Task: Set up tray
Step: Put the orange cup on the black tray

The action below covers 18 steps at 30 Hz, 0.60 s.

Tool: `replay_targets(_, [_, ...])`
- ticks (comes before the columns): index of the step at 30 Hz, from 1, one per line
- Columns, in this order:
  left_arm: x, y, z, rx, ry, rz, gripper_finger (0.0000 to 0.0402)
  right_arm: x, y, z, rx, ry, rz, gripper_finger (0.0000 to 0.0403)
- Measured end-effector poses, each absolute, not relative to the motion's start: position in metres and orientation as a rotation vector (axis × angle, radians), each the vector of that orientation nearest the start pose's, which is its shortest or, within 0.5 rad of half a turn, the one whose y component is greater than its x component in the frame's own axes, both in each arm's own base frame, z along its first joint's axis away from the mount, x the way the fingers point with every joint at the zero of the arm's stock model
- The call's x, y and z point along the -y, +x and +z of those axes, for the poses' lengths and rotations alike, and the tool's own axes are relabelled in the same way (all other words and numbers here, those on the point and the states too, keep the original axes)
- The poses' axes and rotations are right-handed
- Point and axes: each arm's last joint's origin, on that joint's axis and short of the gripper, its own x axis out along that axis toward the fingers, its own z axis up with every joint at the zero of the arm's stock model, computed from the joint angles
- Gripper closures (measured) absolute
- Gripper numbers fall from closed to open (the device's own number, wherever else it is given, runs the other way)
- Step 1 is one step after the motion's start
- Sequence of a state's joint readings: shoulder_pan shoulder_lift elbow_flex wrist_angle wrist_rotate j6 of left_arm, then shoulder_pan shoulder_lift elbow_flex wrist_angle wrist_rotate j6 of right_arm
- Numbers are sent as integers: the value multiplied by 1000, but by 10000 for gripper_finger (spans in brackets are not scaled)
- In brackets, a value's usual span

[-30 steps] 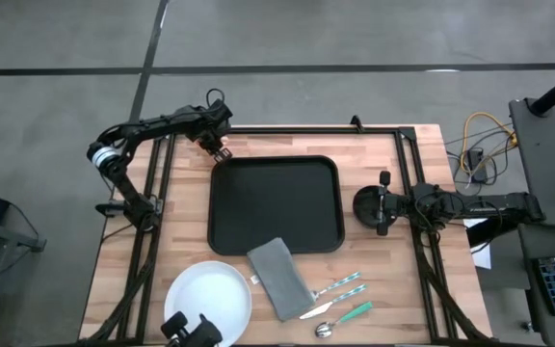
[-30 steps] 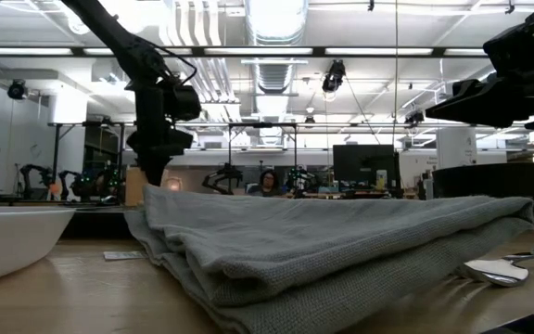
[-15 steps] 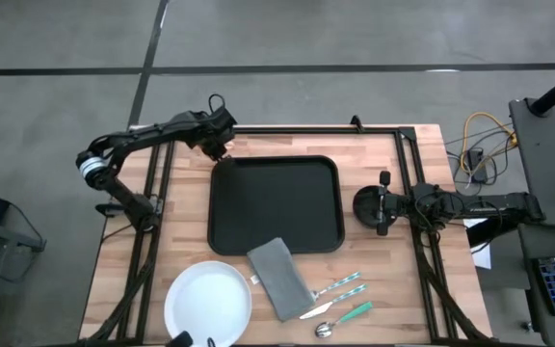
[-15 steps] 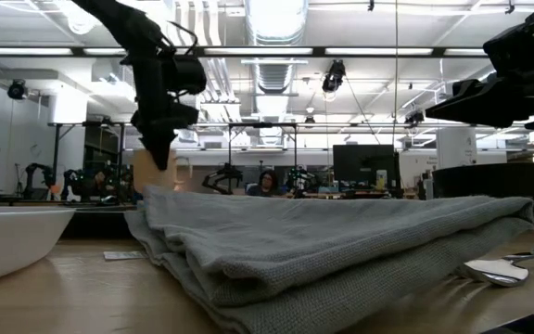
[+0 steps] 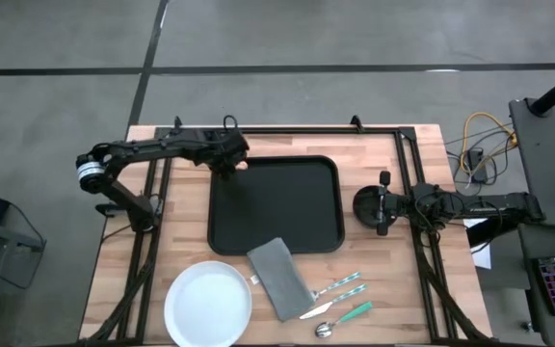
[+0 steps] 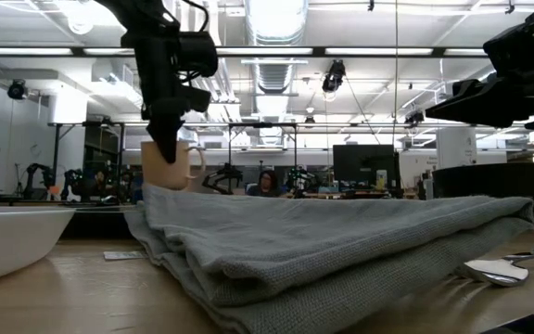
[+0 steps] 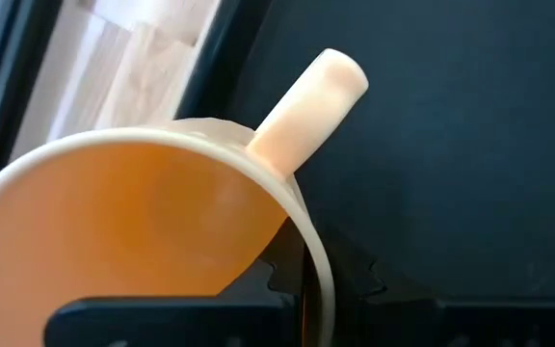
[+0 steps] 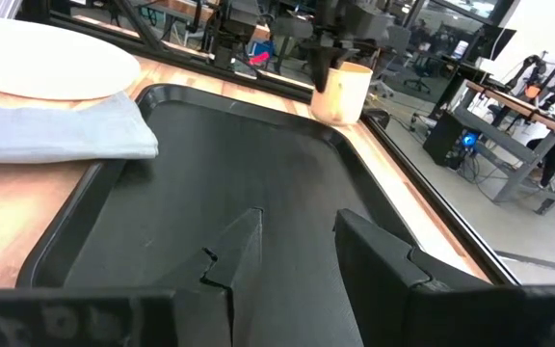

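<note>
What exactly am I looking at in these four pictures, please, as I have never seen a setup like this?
This is a robot with two dark arms at a wooden table, each ending in a two-finger end effector.

One picture looks straight down, one looks level across the tabletop, and two come from cameras on the arms' wrists.

On the table lie a black tray, a white plate, a folded grey napkin and some cutlery.

The left end effector is shut on the rim of a cream mug, at the tray's far left corner; whether the mug rests on the tray I cannot tell. The left wrist picture looks down into that mug.

The right end effector waits beside the tray's right edge, fingers apart and holding nothing.
</note>
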State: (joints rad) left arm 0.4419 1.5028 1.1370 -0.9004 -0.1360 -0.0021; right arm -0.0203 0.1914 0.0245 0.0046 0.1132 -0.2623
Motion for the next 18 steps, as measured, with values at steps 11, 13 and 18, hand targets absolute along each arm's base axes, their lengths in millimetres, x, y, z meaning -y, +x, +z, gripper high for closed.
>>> replay_targets(11, [-123, 248, 222, -1260, -276, 402, 401, 5, 108, 157, -179, -269, -111, 280])
replay_targets(13, [-123, 248, 218, -1255, -275, 400, 401, 5, 108, 157, -179, -269, -111, 280])
replay_targets(18, [-123, 245, 207, -1247, -272, 401, 402, 5, 108, 157, -179, -269, -111, 280])
